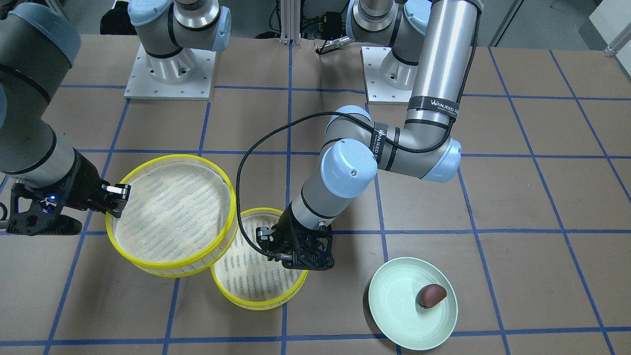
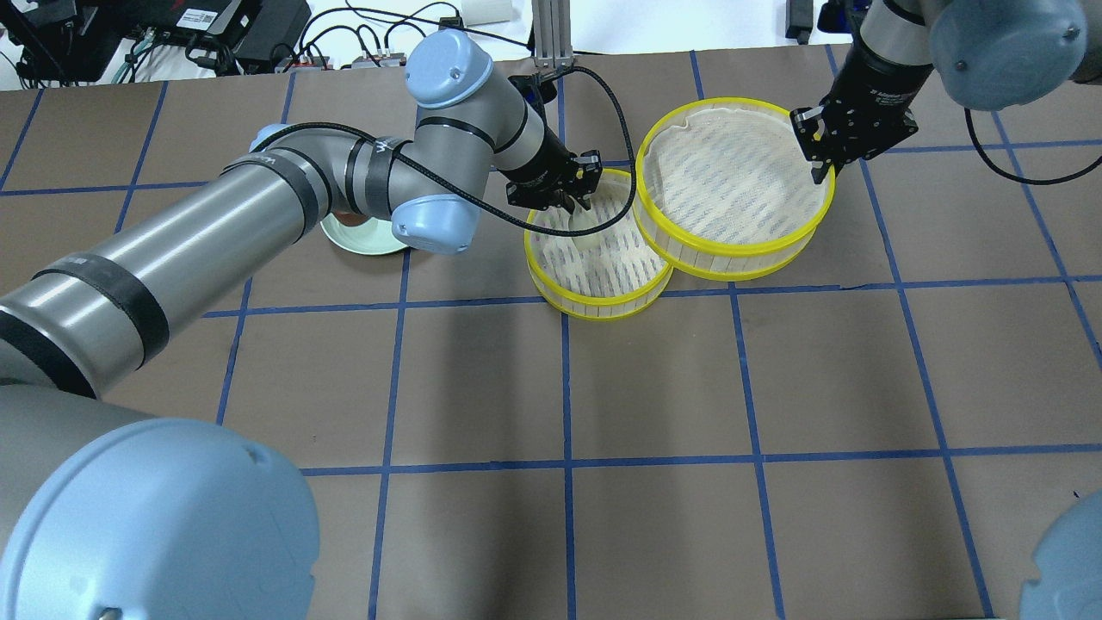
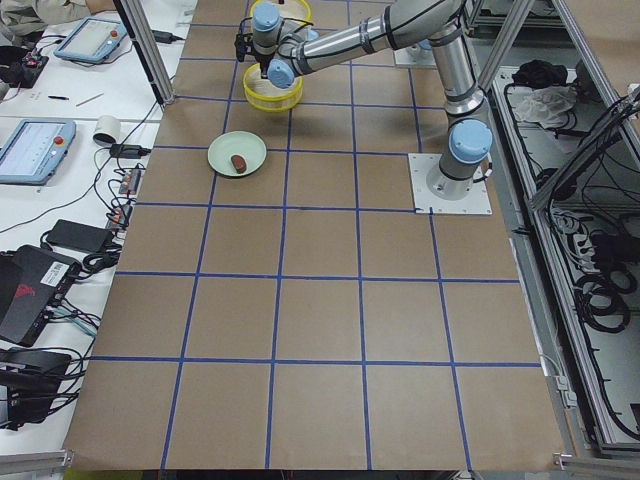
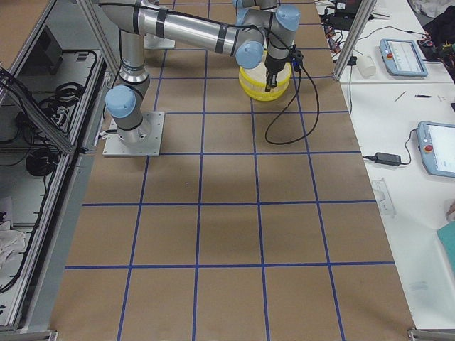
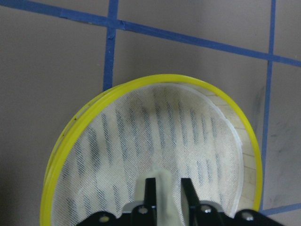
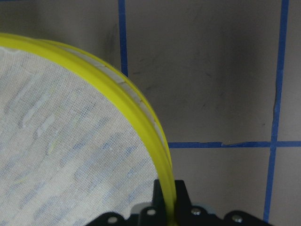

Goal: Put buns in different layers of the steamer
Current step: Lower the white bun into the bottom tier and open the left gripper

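Observation:
The pale cream bun [image 5: 163, 188] sits between the fingers of my left gripper [image 5: 167, 186], above the smaller-looking yellow-rimmed steamer tray [image 1: 256, 301]. This gripper [image 1: 295, 256] is shut on the bun over the tray's mesh [image 2: 603, 275]. My right gripper [image 2: 818, 159] is shut on the rim of the second steamer tray [image 2: 732, 105] and holds it raised, its edge overlapping the first tray. The clamped rim shows in the right wrist view [image 6: 141, 117]. The dark reddish-brown bun [image 1: 431, 295] lies on the pale green plate [image 1: 394, 305].
The plate stands on my left side of the trays, mostly hidden under my left arm in the overhead view [image 2: 362, 239]. The brown table has blue grid tape [image 1: 473, 231]. Both arm bases [image 1: 170, 74] stand at the table's robot side.

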Robot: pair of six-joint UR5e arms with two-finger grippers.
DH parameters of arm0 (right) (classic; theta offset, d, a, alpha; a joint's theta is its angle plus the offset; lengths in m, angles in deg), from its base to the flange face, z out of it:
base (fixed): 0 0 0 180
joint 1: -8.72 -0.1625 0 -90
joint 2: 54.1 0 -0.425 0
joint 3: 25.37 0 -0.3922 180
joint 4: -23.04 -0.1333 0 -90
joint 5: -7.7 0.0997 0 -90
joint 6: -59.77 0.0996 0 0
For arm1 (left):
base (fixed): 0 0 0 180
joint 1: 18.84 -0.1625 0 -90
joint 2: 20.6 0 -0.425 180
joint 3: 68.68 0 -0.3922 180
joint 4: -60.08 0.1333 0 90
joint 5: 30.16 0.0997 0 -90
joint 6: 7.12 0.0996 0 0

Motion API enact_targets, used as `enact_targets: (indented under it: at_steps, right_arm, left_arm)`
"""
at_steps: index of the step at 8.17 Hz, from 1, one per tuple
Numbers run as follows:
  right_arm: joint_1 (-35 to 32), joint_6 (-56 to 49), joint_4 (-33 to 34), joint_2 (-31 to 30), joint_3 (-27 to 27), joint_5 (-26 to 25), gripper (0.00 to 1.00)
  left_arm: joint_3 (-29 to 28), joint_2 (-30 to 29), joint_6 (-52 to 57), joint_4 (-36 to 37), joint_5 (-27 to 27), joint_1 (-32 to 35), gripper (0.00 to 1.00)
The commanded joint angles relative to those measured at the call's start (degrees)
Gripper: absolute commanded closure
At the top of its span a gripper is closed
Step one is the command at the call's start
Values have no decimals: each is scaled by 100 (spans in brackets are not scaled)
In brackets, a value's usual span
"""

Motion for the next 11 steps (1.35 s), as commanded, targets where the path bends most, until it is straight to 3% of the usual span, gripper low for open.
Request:
enact_targets:
  at_steps: [1, 3, 5, 11]
  right_arm:
    - [0, -1, -4, 12, 0, -1, 100]
    - [0, -1, -12, 21, 0, -1, 100]
    - [0, -1, -12, 13, 0, -1, 100]
    - [0, -1, -21, 4, 9, -10, 100]
  left_arm:
    - [-8, 12, -320, 11, 15, 30, 0]
    - [-87, 134, -198, 11, 110, 30, 0]
    - [-114, 197, 904, -67, 1239, -154, 0]
    - [0, 452, 4201, -612, 1341, -1692, 0]
